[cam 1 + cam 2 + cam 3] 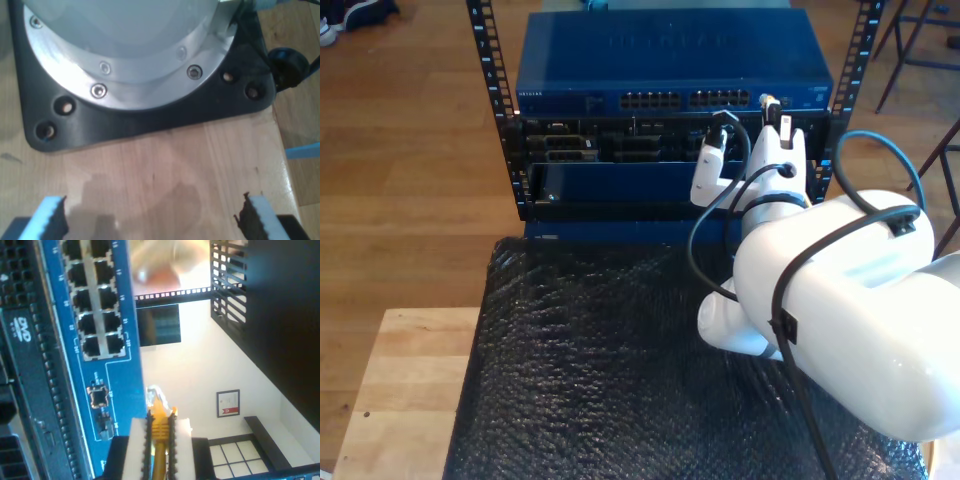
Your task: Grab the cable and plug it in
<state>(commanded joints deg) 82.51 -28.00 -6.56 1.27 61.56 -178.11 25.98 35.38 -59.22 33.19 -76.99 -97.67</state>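
My second gripper point(160, 435) is shut on the yellow cable point(159, 427), just behind its clear plug point(154, 396). The plug points toward the blue switch point(107, 365) and hangs free beside the last ports point(102, 345), in none of them. In the exterior view, the white arm reaches from the right, holding my second gripper point(775, 125) and the plug point(769, 101) close to the right end of the switch's point(670, 70) port row. My first gripper point(155, 222) is open with nothing between its pads, above a wooden tabletop point(165, 170).
The switch sits atop a black rack point(485, 60), with dark units point(610, 150) below it. A black bubble-wrap mat point(590, 370) covers the table, and black arm cables point(720, 230) loop near the wrist. An arm's round base on a black plate point(150, 115) stands near my first gripper.
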